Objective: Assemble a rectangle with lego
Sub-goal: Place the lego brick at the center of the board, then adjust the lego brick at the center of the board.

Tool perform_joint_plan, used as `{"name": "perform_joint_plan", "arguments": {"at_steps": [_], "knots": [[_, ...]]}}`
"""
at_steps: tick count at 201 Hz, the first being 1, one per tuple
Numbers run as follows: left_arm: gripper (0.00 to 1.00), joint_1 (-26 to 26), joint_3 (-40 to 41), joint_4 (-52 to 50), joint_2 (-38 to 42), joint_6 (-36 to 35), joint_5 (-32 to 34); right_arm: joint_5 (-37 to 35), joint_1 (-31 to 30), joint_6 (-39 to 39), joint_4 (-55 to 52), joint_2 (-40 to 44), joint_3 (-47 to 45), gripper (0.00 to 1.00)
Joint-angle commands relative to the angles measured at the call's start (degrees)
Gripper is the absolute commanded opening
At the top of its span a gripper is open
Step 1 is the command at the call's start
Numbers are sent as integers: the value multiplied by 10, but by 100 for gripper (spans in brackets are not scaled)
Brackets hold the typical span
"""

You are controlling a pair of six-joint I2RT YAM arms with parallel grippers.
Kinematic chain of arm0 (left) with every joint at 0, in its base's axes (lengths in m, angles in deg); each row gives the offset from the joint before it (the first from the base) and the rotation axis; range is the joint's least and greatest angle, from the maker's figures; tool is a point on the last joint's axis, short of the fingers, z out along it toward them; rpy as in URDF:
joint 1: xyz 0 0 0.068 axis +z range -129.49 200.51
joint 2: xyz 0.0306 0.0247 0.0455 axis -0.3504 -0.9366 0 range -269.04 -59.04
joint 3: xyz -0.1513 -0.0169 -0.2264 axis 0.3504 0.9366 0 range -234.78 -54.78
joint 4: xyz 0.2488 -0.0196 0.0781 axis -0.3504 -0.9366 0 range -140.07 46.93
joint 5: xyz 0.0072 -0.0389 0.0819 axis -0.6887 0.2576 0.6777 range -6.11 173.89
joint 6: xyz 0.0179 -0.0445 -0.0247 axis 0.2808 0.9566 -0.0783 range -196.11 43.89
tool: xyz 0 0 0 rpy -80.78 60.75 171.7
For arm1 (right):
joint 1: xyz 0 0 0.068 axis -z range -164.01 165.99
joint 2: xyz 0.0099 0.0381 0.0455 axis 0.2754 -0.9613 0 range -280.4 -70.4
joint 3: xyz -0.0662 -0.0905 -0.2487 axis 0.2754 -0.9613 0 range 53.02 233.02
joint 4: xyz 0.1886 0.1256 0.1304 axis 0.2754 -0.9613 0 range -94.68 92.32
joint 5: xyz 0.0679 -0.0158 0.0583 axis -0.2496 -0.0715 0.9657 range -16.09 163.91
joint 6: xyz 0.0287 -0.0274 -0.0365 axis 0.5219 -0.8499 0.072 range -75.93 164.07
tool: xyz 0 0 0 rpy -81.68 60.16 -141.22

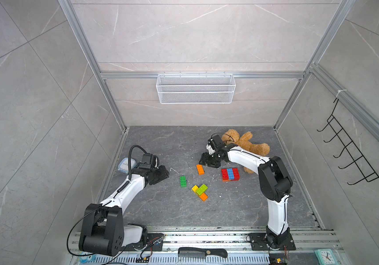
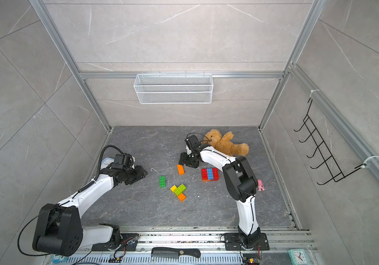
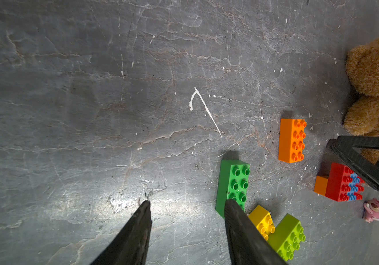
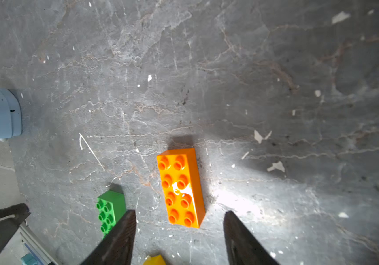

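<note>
The lego lies scattered on the dark stone floor. A loose orange brick (image 1: 200, 169) (image 2: 180, 169) (image 4: 180, 187) lies near a green brick (image 1: 183, 181) (image 3: 233, 183). In front of them sits a joined yellow, lime and orange cluster (image 1: 200, 191) (image 2: 178, 191). A red and blue block (image 1: 230, 174) (image 3: 342, 183) rests on orange bricks. My right gripper (image 1: 209, 164) (image 4: 181, 212) hovers open just behind the loose orange brick, touching nothing. My left gripper (image 1: 166, 174) (image 3: 188, 202) is open and empty, left of the green brick.
A teddy bear (image 1: 245, 142) lies behind the right arm. A pink figurine (image 2: 260, 184) stands at the right. A pale blue round container (image 1: 125, 164) sits by the left wall. A black comb (image 1: 202, 252) and a small clock (image 1: 325, 255) lie on the front rail.
</note>
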Motion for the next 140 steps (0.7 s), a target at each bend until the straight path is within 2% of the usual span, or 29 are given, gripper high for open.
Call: {"name": "perform_joint_plan", "arguments": {"at_steps": [1, 45, 78, 107, 119, 140], "knots": [[55, 2, 6, 19, 8, -8, -10, -4, -22, -10, -51, -39, 23, 64], [58, 2, 27, 41, 40, -33, 9, -25, -64, 16, -95, -87, 76, 65], [59, 2, 33, 49, 48, -41, 7, 38, -93, 20, -79, -93, 100, 65], [59, 2, 41, 56, 50, -41, 5, 48, -104, 8, -82, -75, 118, 66], [59, 2, 43, 57, 54, -41, 6, 15, -99, -19, -120, -71, 134, 66], [59, 2, 48, 62, 62, -44, 9, -104, -98, -107, -214, -79, 177, 71]]}}
